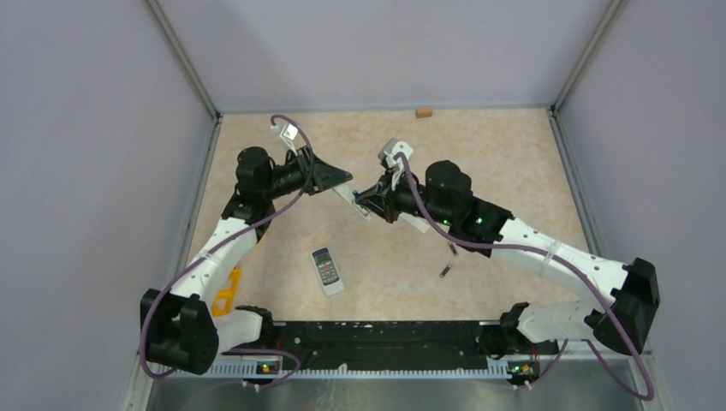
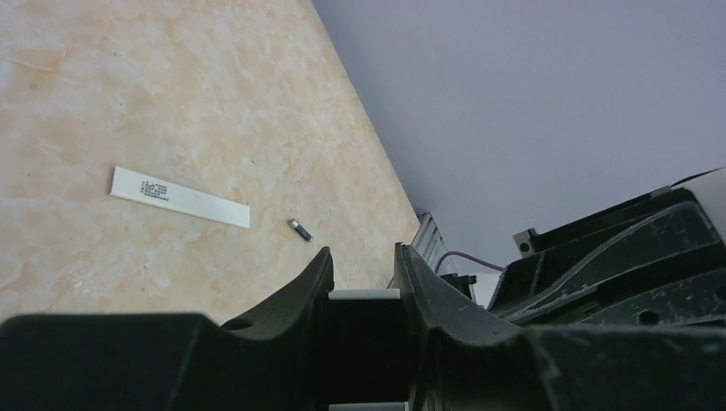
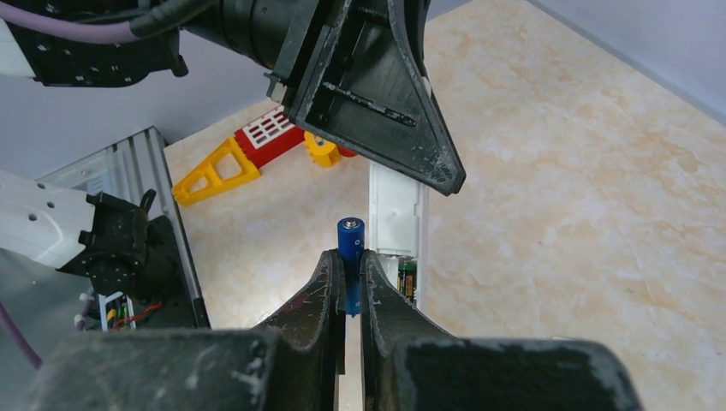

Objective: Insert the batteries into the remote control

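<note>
My left gripper (image 1: pixel 336 178) is shut on one end of a white remote (image 1: pixel 352 199) and holds it above the table; its white edge shows between the fingers in the left wrist view (image 2: pixel 364 294). My right gripper (image 3: pixel 347 259) is shut on a blue battery (image 3: pixel 350 242), upright, just left of the remote's open compartment (image 3: pixel 396 214). A dark battery (image 3: pixel 407 278) lies in that compartment. Another dark battery (image 1: pixel 445 271) lies loose on the table, also seen in the left wrist view (image 2: pixel 300 229). The right gripper (image 1: pixel 377 199) sits against the remote's near end.
A second remote (image 1: pixel 326 271), grey with buttons, lies on the table in front. A white battery cover (image 2: pixel 180 196) lies flat beside the loose battery. Yellow and red toy pieces (image 3: pixel 257 141) sit by the left wall. A small brown block (image 1: pixel 423 112) is at the back wall.
</note>
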{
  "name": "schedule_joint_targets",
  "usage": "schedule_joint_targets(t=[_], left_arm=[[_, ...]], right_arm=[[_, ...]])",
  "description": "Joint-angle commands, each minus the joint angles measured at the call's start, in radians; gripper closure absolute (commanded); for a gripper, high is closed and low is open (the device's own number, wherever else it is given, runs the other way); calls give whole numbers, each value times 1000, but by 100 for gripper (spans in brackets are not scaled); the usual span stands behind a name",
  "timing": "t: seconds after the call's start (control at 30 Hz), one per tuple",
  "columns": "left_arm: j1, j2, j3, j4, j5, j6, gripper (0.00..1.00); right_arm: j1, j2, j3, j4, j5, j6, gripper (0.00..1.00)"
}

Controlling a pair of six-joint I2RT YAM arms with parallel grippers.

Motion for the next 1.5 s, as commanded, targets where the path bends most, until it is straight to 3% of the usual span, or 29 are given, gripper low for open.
schedule_joint_targets(t=[0.0,0.73,1.0,1.47], left_arm=[[-1,-1,48,79,24,-61,100],[0,-1,61,133,87,-157,100],[1,-6,64,130,87,-157,100],[2,-3,65,123,86,-145,100]], right_arm=[[45,15,50,-4,78,-73,100],[86,37,27,-52,140,-202,100],[87,29,31,-97,159,-217,92],[87,1,42,-101,181,-183,69]])
